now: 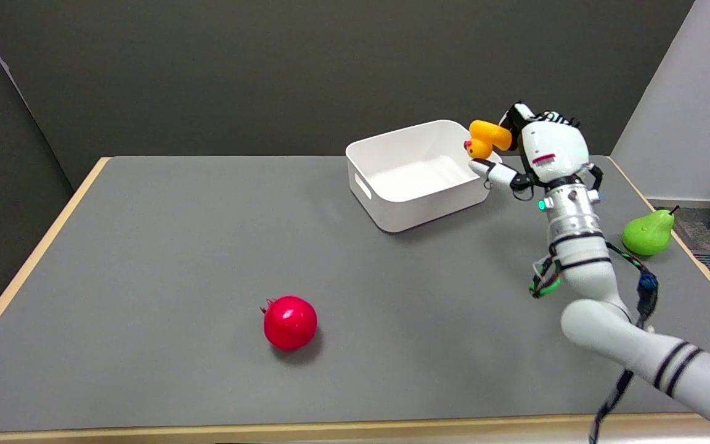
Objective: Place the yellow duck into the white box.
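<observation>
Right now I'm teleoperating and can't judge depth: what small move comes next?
Probably ease the right hand a little left, further over the box: it holds the duck raised at the box's right rim, not yet clearly over the middle.

No legible text, numbers or brand marks anywhere in view. The robot hand carries a small red label on its white back, but its lettering is too small and blurred to read.
</observation>
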### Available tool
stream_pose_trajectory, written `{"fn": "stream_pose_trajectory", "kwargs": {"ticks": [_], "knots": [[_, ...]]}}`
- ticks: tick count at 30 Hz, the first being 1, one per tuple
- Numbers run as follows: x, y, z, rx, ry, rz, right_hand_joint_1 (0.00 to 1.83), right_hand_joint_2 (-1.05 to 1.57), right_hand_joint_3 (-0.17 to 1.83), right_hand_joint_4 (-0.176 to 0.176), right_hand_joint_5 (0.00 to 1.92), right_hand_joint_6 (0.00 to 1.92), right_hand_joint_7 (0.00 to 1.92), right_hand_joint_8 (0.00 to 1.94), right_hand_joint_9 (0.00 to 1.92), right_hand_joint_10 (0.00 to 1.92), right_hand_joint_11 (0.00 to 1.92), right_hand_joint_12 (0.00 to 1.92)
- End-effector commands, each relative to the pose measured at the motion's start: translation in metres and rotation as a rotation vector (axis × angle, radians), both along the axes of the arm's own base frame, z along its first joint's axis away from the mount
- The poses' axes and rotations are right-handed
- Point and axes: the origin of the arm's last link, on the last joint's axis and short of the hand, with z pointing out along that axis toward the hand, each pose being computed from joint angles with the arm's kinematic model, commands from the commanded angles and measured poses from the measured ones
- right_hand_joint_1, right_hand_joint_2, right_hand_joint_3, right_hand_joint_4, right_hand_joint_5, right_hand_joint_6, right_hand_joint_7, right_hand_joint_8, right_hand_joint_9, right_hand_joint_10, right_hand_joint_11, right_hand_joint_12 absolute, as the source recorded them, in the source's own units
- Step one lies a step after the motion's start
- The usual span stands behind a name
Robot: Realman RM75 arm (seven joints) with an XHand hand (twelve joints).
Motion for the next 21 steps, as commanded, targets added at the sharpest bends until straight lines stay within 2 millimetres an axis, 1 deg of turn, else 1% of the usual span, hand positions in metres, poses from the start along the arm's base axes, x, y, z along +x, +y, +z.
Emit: {"fn": "stream_pose_trajectory", "kwargs": {"ticks": [1, 3, 5, 11, 15, 18, 20, 21], "knots": [[-0.002, -0.105, -0.015, 0.047, -0.035, -0.161, 1.18, 1.2, 0.13, -0.114, 0.58, 1.58, 0.88, 1.24, 0.75, 1.34, 0.46, 1.9], [-0.002, -0.111, -0.019, 0.061, -0.029, -0.176, 1.18, 1.19, 0.13, -0.113, 0.58, 1.58, 0.88, 1.24, 0.75, 1.34, 0.46, 1.9], [-0.006, -0.116, -0.024, 0.077, -0.033, -0.195, 1.18, 1.22, 0.09, -0.123, 0.57, 1.59, 0.87, 1.25, 0.75, 1.32, 0.45, 1.86], [-0.009, -0.12, -0.037, 0.111, -0.048, -0.206, 1.18, 1.23, 0.07, -0.123, 0.57, 1.59, 0.87, 1.25, 0.75, 1.3, 0.43, 1.82], [-0.014, -0.118, -0.036, 0.109, -0.079, -0.213, 1.18, 1.23, 0.08, -0.127, 0.57, 1.59, 0.87, 1.24, 0.75, 1.3, 0.42, 1.83], [-0.023, -0.111, -0.031, 0.091, -0.186, -0.219, 1.17, 1.21, 0.11, -0.12, 0.57, 1.58, 0.88, 1.25, 0.75, 1.3, 0.43, 1.83], [-0.027, -0.108, -0.029, 0.085, -0.22, -0.224, 0.83, 0.88, 0.76, -0.157, 0.52, 1.22, 0.76, 1.06, 0.65, 1.32, 0.38, 1.81], [-0.029, -0.105, -0.027, 0.083, -0.227, -0.229, 0.71, 0.8, 0.88, -0.14, 0.46, 1.0, 0.66, 0.91, 0.54, 1.24, 0.32, 1.7]]}}
